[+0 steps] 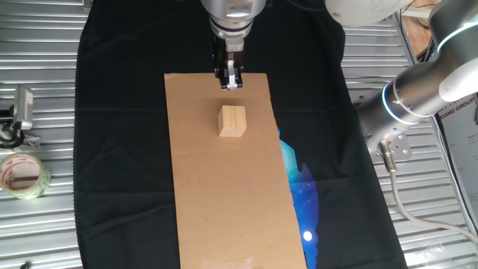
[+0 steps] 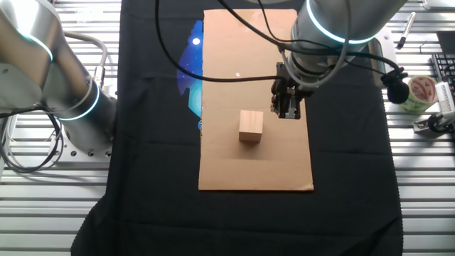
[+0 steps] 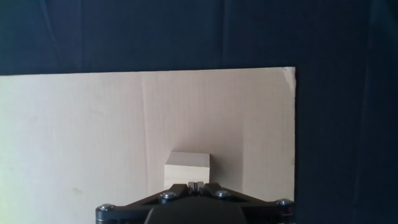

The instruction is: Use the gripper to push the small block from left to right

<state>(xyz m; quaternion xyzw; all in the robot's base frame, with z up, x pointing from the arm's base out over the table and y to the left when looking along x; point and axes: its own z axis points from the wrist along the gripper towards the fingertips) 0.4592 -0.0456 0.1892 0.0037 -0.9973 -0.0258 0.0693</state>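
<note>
The small block (image 1: 232, 121) is a pale tan wooden cube resting on the brown cardboard sheet (image 1: 224, 202). In the other fixed view the small block (image 2: 250, 126) lies just left of my gripper (image 2: 288, 112), a short gap apart. My gripper (image 1: 230, 82) hangs near the sheet's far edge, just beyond the block, with its fingers pressed together and nothing between them. In the hand view the small block (image 3: 188, 168) sits just past the shut fingertips (image 3: 194, 184).
A black cloth (image 1: 119, 149) covers the metal table under the sheet. A roll of tape (image 1: 22, 175) lies at the left edge, and a second silver arm (image 1: 418, 97) stands at the right. A blue print (image 1: 302, 194) shows beside the sheet.
</note>
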